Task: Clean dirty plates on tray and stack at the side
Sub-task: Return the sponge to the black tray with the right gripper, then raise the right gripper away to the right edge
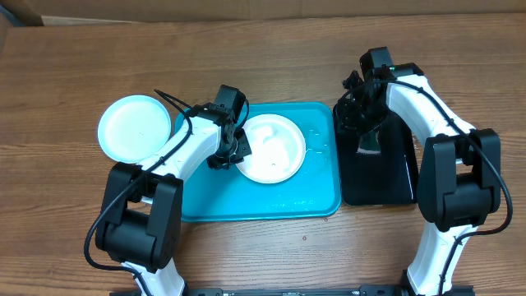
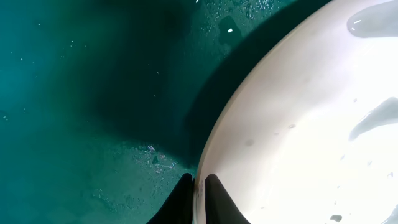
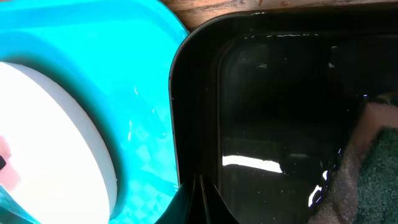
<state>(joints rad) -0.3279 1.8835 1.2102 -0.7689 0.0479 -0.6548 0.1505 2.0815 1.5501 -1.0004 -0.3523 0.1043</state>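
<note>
A white plate (image 1: 271,148) lies on the turquoise tray (image 1: 205,197); water drops sit on the plate in the left wrist view (image 2: 311,124). My left gripper (image 1: 234,154) is shut on the plate's left rim, one finger on each side of the edge (image 2: 200,186). A pale blue plate (image 1: 131,127) lies on the table to the left of the tray. My right gripper (image 1: 359,136) is shut and empty over the left rim of the black tray (image 3: 200,190). The yellow-green rimmed plate is out of view.
The black tray (image 1: 394,181) stands right of the turquoise tray and holds water (image 3: 280,93). A dark green sponge (image 3: 373,168) lies in it to the right of my right gripper. The turquoise tray floor is wet (image 2: 93,93).
</note>
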